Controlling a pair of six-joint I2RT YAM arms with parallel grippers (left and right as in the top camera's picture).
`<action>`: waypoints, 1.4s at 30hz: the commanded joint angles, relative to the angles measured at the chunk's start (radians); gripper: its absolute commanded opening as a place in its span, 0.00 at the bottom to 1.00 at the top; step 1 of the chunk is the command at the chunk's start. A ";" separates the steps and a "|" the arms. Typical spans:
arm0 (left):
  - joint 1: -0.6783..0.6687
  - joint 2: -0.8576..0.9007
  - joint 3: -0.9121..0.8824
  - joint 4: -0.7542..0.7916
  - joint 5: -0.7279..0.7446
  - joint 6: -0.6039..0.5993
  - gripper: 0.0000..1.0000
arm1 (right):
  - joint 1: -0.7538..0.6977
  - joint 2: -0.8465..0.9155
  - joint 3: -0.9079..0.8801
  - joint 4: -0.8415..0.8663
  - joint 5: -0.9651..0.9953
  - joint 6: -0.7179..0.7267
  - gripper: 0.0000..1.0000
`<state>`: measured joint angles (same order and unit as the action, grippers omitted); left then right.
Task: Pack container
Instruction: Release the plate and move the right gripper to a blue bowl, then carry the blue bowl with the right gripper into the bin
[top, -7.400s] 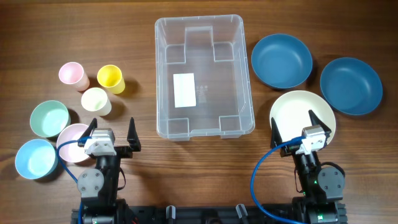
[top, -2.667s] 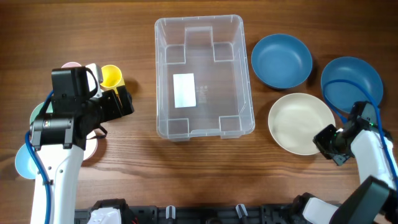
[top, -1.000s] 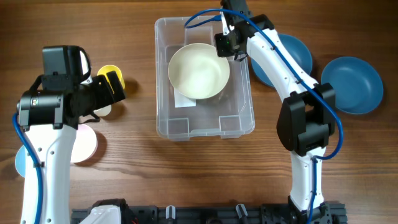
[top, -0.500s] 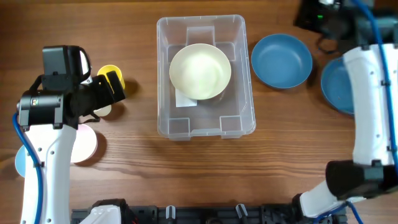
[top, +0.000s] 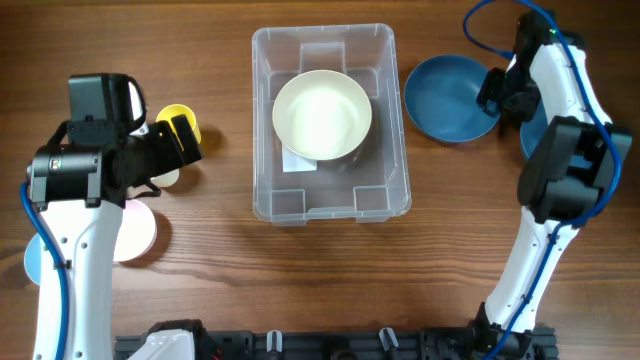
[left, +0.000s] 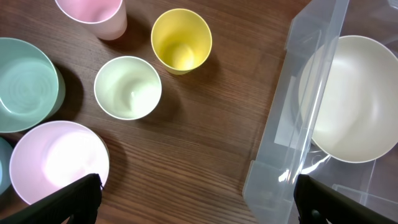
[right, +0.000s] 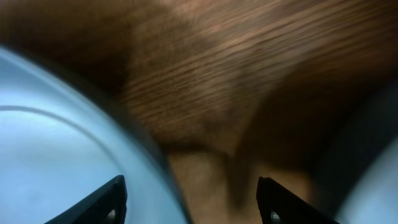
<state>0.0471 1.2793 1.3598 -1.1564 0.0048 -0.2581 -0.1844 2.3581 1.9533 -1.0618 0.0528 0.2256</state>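
Observation:
The clear container (top: 258, 150) stands in the middle of the table with a cream bowl (top: 322, 113) lying inside it. It also shows in the left wrist view (left: 311, 106), as does the bowl (left: 351, 99). My right gripper (top: 503, 98) is open and empty at the right edge of a dark blue bowl (top: 450, 98). In the right wrist view its fingers (right: 193, 205) straddle the rim of that bowl (right: 62, 155), one inside it and one between it and a second dark blue bowl (right: 379, 180). My left gripper (top: 180, 140) is open and empty, left of the container, above the table (left: 199, 202).
Left of the container are a yellow cup (left: 181, 40), a pale green cup (left: 127, 87), a pink cup (left: 93, 12), a mint bowl (left: 25, 84) and a pink bowl (left: 56, 162). A light blue bowl (top: 30, 258) sits at the far left. My right arm hides most of the second dark blue bowl from above.
The right gripper let go of the cream bowl in the container, swung to the far right, then came down over the rim of a dark blue bowl. The left arm has risen and shifted a little.

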 joint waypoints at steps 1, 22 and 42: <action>0.001 0.004 0.012 -0.001 -0.010 -0.016 1.00 | 0.004 0.034 0.001 0.014 -0.048 -0.016 0.51; 0.001 0.004 0.012 -0.001 -0.010 -0.016 1.00 | 0.134 -0.508 0.180 0.051 -0.100 0.011 0.05; 0.002 0.004 0.012 0.000 -0.010 -0.016 1.00 | 0.552 -0.124 0.179 -0.095 -0.050 0.037 0.26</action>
<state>0.0471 1.2793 1.3598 -1.1564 0.0048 -0.2581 0.3698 2.2520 2.1254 -1.1721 -0.0044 0.2680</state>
